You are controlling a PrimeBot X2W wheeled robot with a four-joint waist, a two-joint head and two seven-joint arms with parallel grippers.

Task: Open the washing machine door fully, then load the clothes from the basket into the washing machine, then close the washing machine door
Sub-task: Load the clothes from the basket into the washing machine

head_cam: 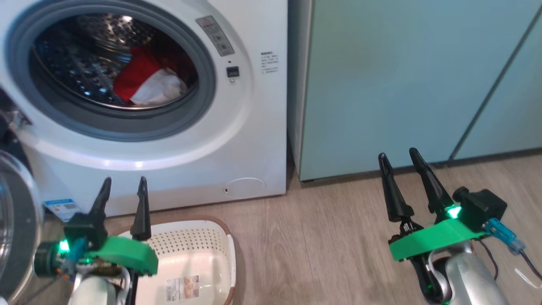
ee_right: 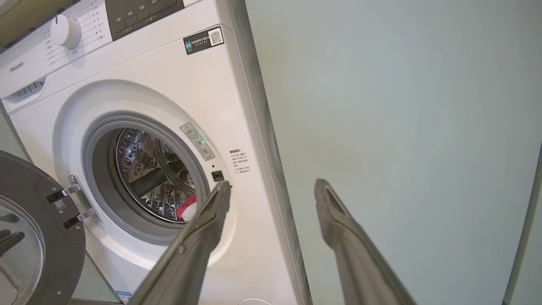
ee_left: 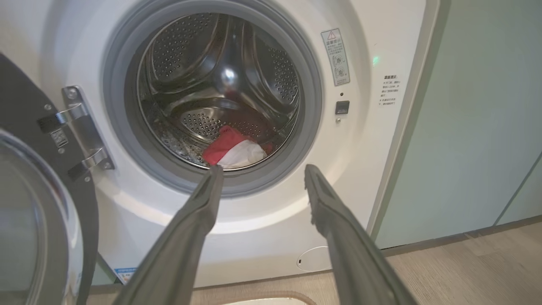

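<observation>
The white front-loading washing machine (head_cam: 237, 140) stands against pale teal cabinets (head_cam: 402, 84) on its right, both on a wood-look plank floor (head_cam: 322, 245). The washing machine door (ee_right: 38, 237) is swung wide open to the left on its steel hinge (ee_left: 82, 127), its black rim and clear window facing outward.

On the floor just in front of the washer sits the white basket (head_cam: 211, 250), with a label sticker (head_cam: 183, 288) inside it. The left gripper (head_cam: 125, 181) hangs above the basket's left part, its fingers spread apart and holding nothing, pointing at the washer's lower front. The right gripper (head_cam: 397, 153) is well off to the right over bare floor (fingers likewise apart and empty), aimed at the foot of the cabinets.

The clothes (head_cam: 146, 82), red fabric with a white piece, lie at the bottom of the perforated steel drum (ee_left: 220, 84).

The control panel reads "Hisense" (ee_right: 17, 67) beside a white dial (ee_right: 65, 31); a QR-code sticker (ee_right: 203, 40) sits further right, and a small blue label (head_cam: 61, 208) low on the front. Their finer print is unreadable.
</observation>
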